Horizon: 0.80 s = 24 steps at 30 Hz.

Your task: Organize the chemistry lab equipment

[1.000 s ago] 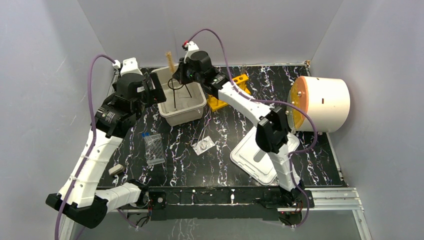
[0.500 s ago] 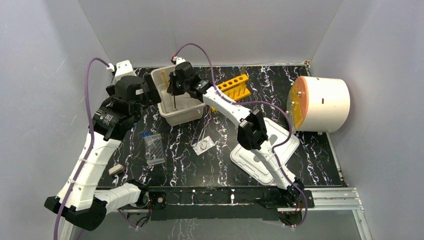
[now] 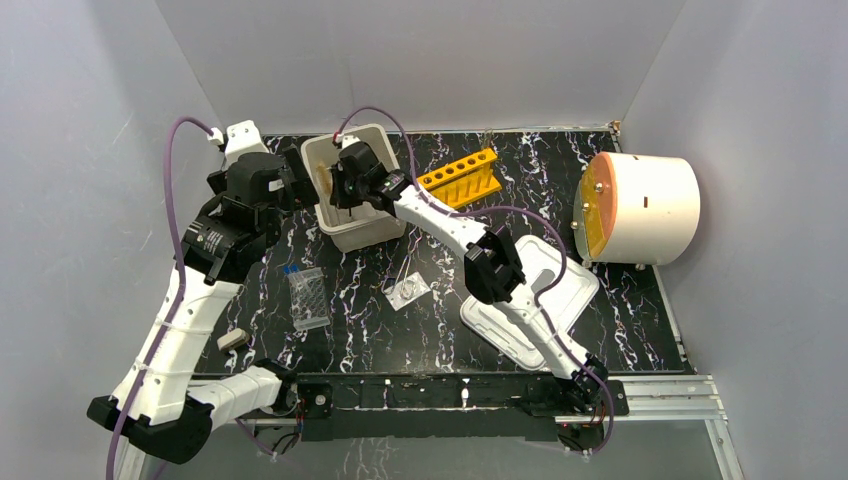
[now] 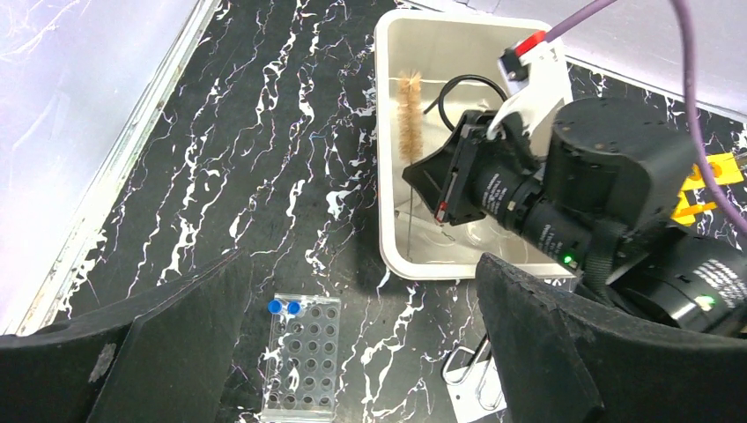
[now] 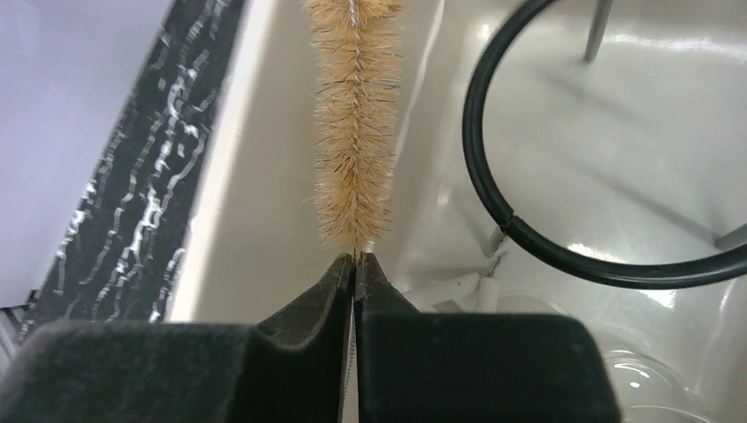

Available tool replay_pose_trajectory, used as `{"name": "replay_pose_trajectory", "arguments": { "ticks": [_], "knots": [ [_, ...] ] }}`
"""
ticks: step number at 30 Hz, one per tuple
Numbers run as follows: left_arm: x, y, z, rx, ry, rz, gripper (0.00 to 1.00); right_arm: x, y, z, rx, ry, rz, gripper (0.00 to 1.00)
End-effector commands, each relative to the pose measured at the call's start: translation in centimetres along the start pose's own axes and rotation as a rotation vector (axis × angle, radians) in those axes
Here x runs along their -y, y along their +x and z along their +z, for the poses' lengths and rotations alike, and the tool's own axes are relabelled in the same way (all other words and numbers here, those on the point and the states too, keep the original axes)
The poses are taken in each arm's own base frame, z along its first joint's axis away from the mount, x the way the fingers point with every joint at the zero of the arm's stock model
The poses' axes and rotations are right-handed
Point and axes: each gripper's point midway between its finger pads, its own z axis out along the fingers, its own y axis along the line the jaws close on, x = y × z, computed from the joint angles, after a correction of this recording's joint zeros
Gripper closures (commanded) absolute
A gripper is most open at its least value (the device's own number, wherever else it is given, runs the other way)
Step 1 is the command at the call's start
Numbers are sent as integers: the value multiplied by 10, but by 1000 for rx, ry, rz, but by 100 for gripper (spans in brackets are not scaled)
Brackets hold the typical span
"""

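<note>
Pinched shut on the thin wire stem of the tan bristle brush (image 5: pixel 357 132), the right hand (image 5: pixel 355 264) reaches down into the white bin (image 4: pixel 380 176) at the far left of the bench (image 3: pixel 640 330). The left hand (image 4: pixel 361 264) hovers just left of that bin, fingers spread wide and holding nothing. Nearest the arm bases, a white lid (image 3: pixel 570 285) lies to the right and a clear rack (image 3: pixel 308 300) with two blue-capped vials (image 4: pixel 278 307) to the left; a small white packet with scissors-like metal tools on it sits between them, a little farther back. Inside the bin the brush runs along the left wall, with the black wire ring stand (image 5: pixel 564 256) just right of it; whether they touch cannot be told. Beyond, to the right, stands a yellow tube rack (image 3: pixel 460 178). The hold is only on a slim wire, so the brush may pivot or slip as it is let go. If it ends up propped on the rim, it could tip out onto the bench. Lifting away carelessly might hook the ring and drag the stand over, and the two arms are close enough to bump each other.
</note>
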Motion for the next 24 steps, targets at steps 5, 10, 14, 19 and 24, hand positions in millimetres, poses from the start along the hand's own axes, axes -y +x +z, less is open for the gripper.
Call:
{"name": "replay_pose_trajectory", "arguments": {
  "ticks": [5,10,14,19,24],
  "knots": [
    [-3,-14,-10,38,3,-16,2,-10,-21,-5,51,-13,26,68],
    [-2,-14,-10,36,11,-17,2,-25,-44,-22,94,-49,34,63],
    [-1,-16,-11,41,19,-24,2,-40,-62,-39,131,-87,40,63],
    [2,-19,-15,48,42,-34,2,-50,-81,-64,171,-104,51,63],
    [10,-19,-13,48,83,-35,2,-49,-104,-103,243,-74,36,61]
  ]
}}
